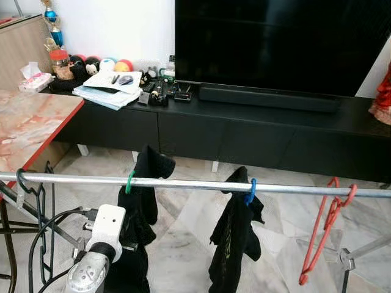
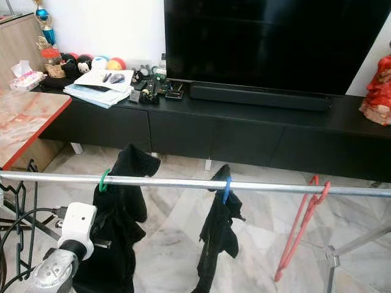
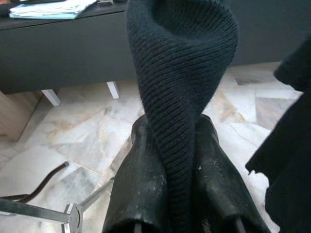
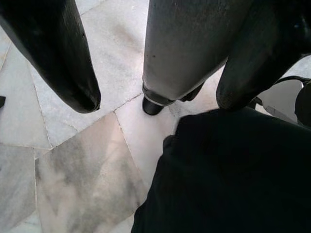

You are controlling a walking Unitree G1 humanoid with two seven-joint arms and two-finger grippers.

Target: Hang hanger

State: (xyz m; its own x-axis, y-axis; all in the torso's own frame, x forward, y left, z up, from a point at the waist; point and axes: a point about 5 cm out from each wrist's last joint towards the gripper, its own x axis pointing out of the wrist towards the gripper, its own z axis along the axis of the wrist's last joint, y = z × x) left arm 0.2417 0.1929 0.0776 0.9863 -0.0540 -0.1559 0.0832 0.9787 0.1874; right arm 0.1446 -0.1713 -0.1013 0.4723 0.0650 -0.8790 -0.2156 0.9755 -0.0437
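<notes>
Black knit garment [image 3: 182,87] sits clamped in the robot's left hand [image 3: 182,194], hanging from the green hanger [image 1: 129,181] on the rail [image 1: 195,183]. Right hand [image 4: 155,104] gapes wide. Releasing likely comes next.

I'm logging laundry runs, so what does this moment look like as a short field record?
rail: metal rail spanning the view
green hanger: green hanger hooked on the rail, black garment hanging from it
blue hanger: blue hanger, black garment below
red hanger: red hanger, bare, on the rail's right
left end effector: left end effector shut on black knit fabric
right end effector: right end effector open, above floor
</notes>
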